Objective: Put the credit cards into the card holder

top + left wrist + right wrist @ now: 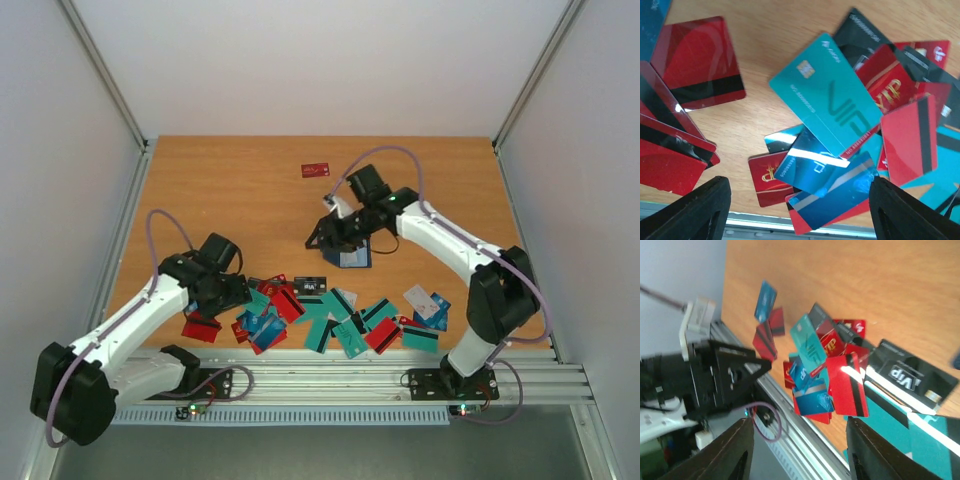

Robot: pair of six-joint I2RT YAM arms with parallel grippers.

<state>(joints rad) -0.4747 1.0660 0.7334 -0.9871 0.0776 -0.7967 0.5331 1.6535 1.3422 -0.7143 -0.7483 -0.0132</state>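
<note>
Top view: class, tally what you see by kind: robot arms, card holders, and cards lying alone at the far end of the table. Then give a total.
Robot arms: 2 (left arm, right arm)
Card holder: 1
Red card alone at the far end: 1
Total: 4

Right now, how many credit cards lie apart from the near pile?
1: a small red rectangular plastic card, alone far back on the wooden table. The right arm may hide others.
</note>
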